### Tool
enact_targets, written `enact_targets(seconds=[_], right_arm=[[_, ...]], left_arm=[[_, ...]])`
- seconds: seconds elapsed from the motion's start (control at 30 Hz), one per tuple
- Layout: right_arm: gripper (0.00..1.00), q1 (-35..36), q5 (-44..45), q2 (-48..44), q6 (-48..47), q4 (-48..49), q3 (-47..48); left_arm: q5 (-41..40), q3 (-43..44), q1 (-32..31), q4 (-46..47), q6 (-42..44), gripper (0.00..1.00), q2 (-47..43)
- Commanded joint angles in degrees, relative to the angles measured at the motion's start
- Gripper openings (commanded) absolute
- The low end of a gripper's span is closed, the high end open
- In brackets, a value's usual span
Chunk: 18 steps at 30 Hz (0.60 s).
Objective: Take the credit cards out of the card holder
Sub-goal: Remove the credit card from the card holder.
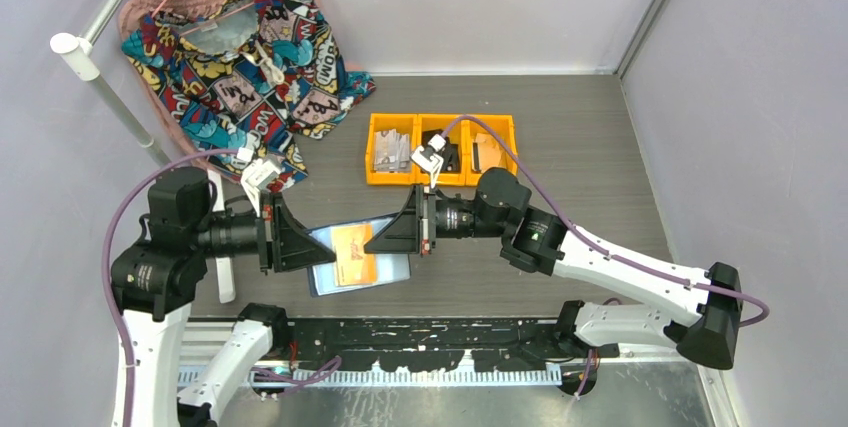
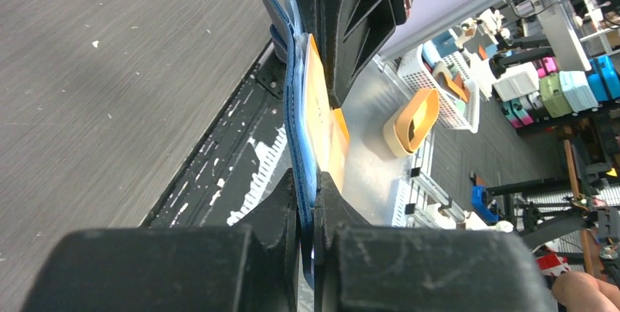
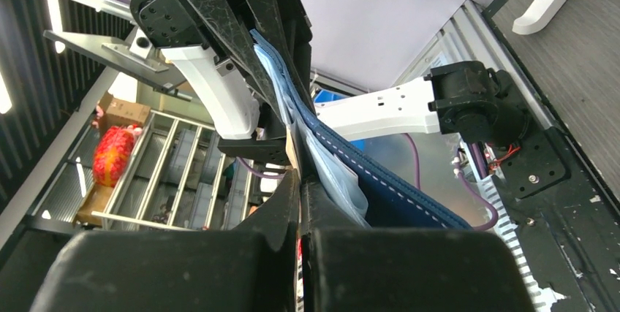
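While left claw (image 1: 324, 256) pinches card holder (image 1: 394, 268) — orange credit card (image 1: 353, 253) in pocket — right claw (image 1: 373, 244) clamps it.

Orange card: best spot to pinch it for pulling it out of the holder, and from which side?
Pinch the card on the bare orange edge that stands off the holder's inner face, one finger on each face. Come from the open inner side, at the end away from the left gripper, which clamps the holder's edge. The card is thin and flat, so probably only a face pinch will hold.
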Motion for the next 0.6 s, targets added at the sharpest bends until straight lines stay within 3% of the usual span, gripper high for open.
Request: enact_targets(seconds=[0.0, 0.43, 0.57], right_arm=[[0.01, -0.70, 1.03, -4.35, -1.28, -1.26, -0.42], [0.01, -0.81, 5.74, -7.55, -5.63, -5.47, 0.13], [0.01, -0.81, 6.00, -7.87, -6.32, -4.72, 0.11]], left_arm=[[-5.11, 2.37, 0.23, 1.44, 2.61, 0.00, -1.64], [3.74, 2.52, 0.20, -1.21, 3.02, 0.00, -1.62], [3.16, 1.96, 0.16, -0.65, 2.02, 0.00, -1.66]])
